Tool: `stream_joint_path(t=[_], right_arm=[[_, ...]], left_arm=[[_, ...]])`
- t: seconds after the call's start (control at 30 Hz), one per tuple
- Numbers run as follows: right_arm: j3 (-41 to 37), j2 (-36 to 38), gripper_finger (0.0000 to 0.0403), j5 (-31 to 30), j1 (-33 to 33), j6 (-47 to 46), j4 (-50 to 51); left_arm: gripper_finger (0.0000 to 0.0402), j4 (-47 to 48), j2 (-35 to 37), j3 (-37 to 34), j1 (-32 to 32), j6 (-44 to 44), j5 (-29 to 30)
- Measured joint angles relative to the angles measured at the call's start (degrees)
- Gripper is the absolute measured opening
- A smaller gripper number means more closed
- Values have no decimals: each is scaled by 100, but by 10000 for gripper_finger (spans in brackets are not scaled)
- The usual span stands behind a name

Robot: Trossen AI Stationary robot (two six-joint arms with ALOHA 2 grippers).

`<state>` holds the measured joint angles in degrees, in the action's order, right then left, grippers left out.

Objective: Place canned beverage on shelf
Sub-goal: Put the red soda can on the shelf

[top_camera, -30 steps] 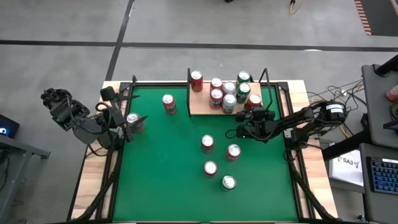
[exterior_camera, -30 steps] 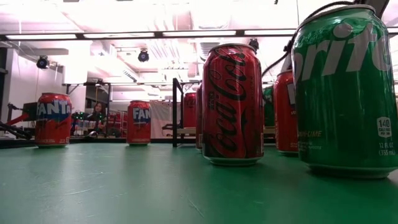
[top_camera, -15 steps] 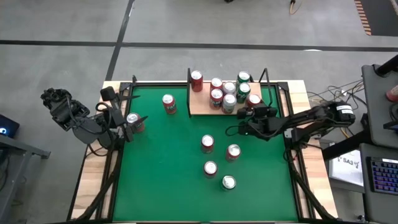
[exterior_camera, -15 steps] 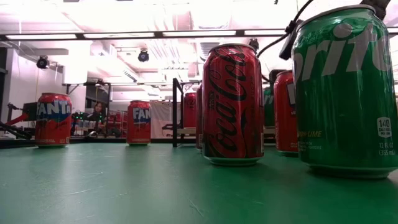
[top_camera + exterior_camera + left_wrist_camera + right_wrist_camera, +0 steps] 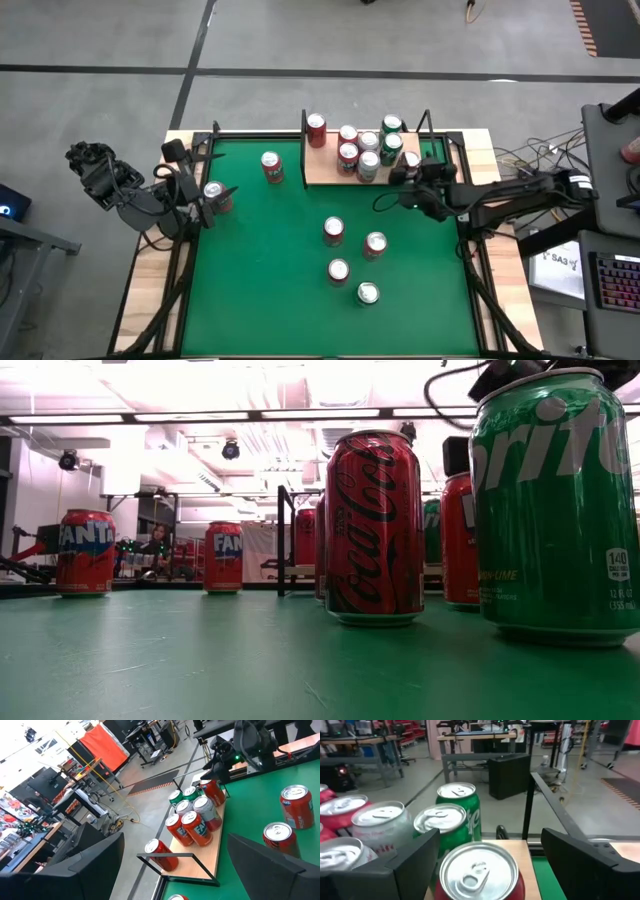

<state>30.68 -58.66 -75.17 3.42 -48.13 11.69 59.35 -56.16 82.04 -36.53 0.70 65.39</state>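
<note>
The right gripper (image 5: pixel 404 172), fingers spread wide, hovers at the shelf's (image 5: pixel 325 170) right end. A red can (image 5: pixel 479 872) stands on the shelf just ahead, between the fingers but ungrasped.

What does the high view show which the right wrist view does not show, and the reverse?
Only the high view: the left pincer open beside a can at the table's left edge, a red can alone on the felt, and four cans standing mid-table.

Only the right wrist view: the red can just ahead of the open right pincer, seen close, and room benches behind.

Both: the shelf, its black upright, and the green cans.
</note>
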Motion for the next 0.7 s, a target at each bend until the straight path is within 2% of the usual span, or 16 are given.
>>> stream_joint_path(t=[0.13,0.33,0.47,0.57,0.7], right_arm=[[0,503,338,375,0,387,-46],[417,1072,329,1583,-2,1259,-42],[975,1142,326,2412,-2,1620,160],[1561,1023,326,2812,-2,1593,742],[2543,647,326,3022,0,1221,2207]], left_arm=[[335,-6,0,-47,0,-268,-99],[335,-100,-11,-585,-36,-1016,-229],[335,-962,-31,-1246,-135,-1235,-255],[335,-1823,-92,-1741,-220,-1113,-275],[335,-2700,-179,-2177,-296,-997,-273]])
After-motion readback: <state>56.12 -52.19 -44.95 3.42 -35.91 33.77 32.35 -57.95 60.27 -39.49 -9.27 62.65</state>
